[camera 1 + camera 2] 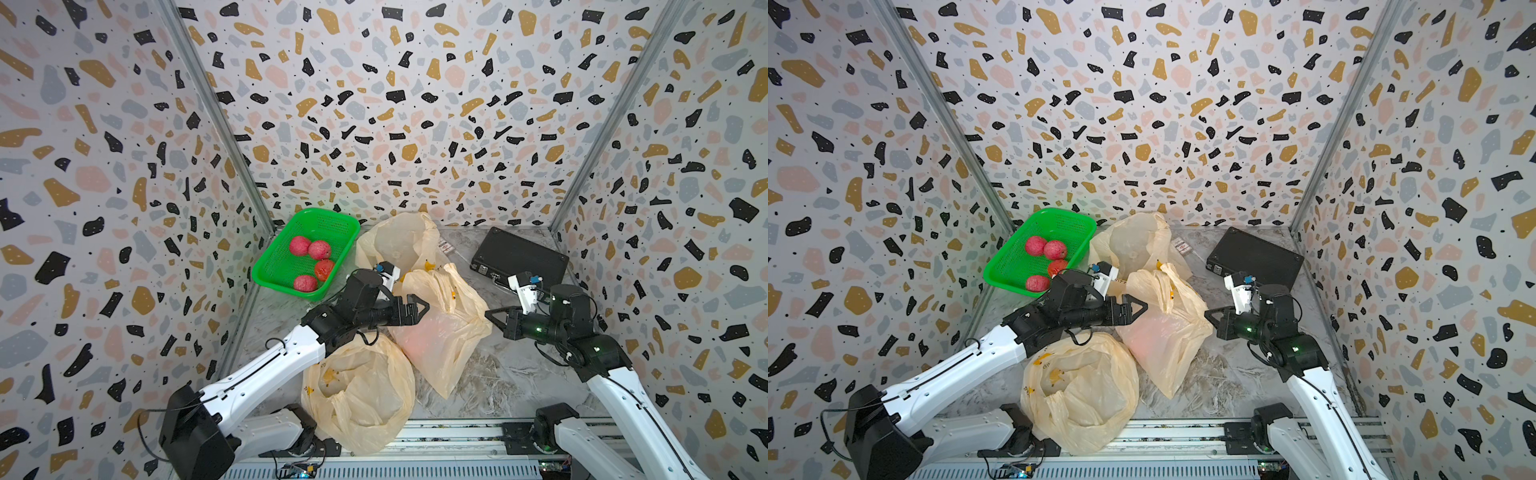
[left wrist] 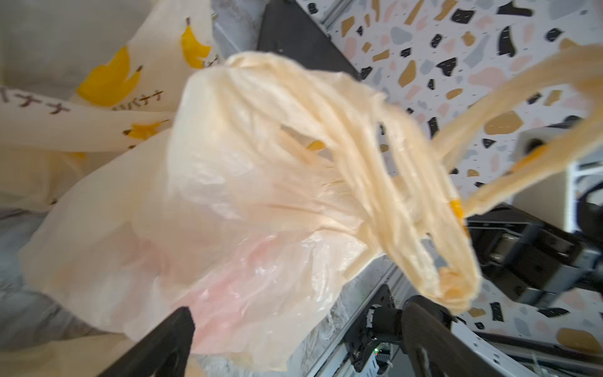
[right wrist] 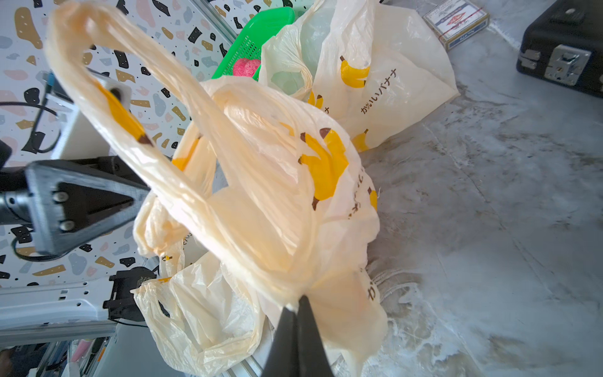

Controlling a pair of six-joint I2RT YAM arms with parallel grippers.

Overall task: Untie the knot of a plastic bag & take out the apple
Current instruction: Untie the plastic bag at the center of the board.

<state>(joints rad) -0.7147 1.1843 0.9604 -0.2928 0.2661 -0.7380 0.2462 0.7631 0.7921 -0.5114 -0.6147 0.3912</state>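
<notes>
1. Left tool stood spread wide and empty, close by the long handle loop of the pale yellow, banana-printed plastic bag. The right tool was pressed together on a fold at the bag's mouth.
2. Inside that bag, on the grey marbled counter, the red apple showed only as a pink blur.
3. To open it well, the left tool should probably take the opposite rim and pull slowly.
4. Both arms reached in well above the counter, their tools facing across the bag.

Far bag between basket and case.
</notes>
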